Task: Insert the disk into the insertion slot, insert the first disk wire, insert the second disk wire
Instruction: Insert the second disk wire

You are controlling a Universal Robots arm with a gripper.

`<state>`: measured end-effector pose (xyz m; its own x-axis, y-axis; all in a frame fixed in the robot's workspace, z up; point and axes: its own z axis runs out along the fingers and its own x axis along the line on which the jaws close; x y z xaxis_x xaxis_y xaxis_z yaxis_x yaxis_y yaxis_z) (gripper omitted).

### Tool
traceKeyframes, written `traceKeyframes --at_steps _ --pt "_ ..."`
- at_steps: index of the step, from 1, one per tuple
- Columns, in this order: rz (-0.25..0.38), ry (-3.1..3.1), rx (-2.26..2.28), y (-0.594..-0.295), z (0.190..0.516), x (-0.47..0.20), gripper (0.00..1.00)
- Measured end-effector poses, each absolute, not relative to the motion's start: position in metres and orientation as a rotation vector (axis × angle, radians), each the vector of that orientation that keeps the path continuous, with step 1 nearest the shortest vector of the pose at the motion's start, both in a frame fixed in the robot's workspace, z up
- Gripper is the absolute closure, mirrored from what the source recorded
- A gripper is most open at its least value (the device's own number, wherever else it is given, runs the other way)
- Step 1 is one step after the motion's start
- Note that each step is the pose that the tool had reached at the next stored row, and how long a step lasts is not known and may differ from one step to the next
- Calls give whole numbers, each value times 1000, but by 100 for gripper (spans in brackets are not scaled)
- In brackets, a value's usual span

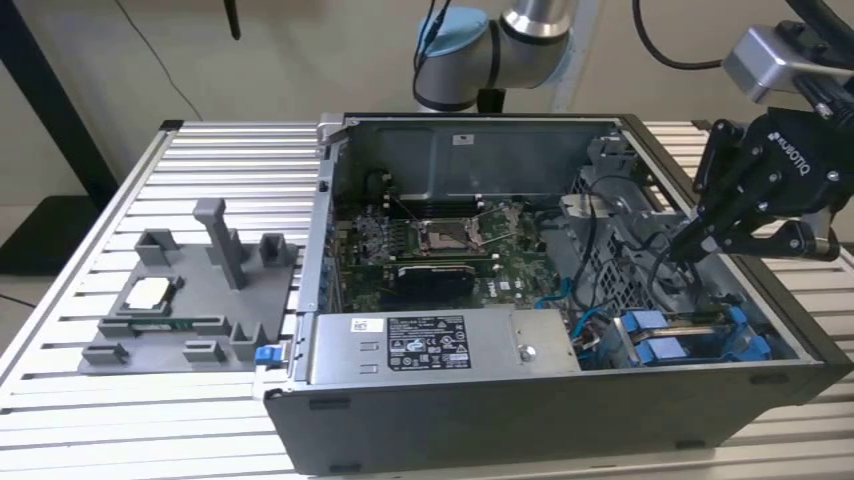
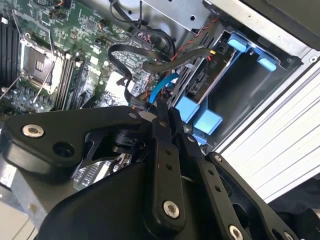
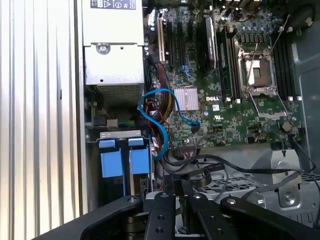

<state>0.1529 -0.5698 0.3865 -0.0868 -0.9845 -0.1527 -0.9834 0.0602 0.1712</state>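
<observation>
1. Broadly, the big dark-grey steel computer case [image 1: 534, 420] lies open on the slatted aluminium table [image 1: 80, 430]. The black two-fingered claw [image 1: 671, 250] reaches down inside it at the drive-bay end.
2. Well off to the claw's side, towards the exterior view's left, sits the labelled silver power-supply box [image 1: 441, 345]. The green motherboard [image 1: 441, 245] lies beyond it. Neither is touched.
3. Further from the claw, outside the case, a grey moulded parts tray [image 1: 187, 300] rests on the table.
4. Just below and ahead of the fingertips is the silver-grey disk in its bright blue plastic carrier frame [image 1: 663, 348]. Its blue tabs stand in the bay. I judge the first step done, because the disk looks seated in its slot, though its body is mostly hidden.
5. In both wrist views the claw [image 2: 164, 107] [image 3: 178, 184] has its fingers drawn together. Whether a connector is pinched between them, I cannot tell.
6. Close around the fingertips hang a thin light-blue data wire [image 3: 150, 112] and a flat black wire [image 2: 175, 54]. Both loop loosely near the disk.
7. Neither wire visibly ends at the disk, so both wire steps seem to be left, with the claw nearest the black one.
</observation>
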Motion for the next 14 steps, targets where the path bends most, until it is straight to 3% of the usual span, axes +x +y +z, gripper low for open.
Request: traceKeyframes --at_steps 5,14 --pt "-351 -2283 2117 -570 385 151 84" --pt "-267 -2297 2133 -570 381 144 84"
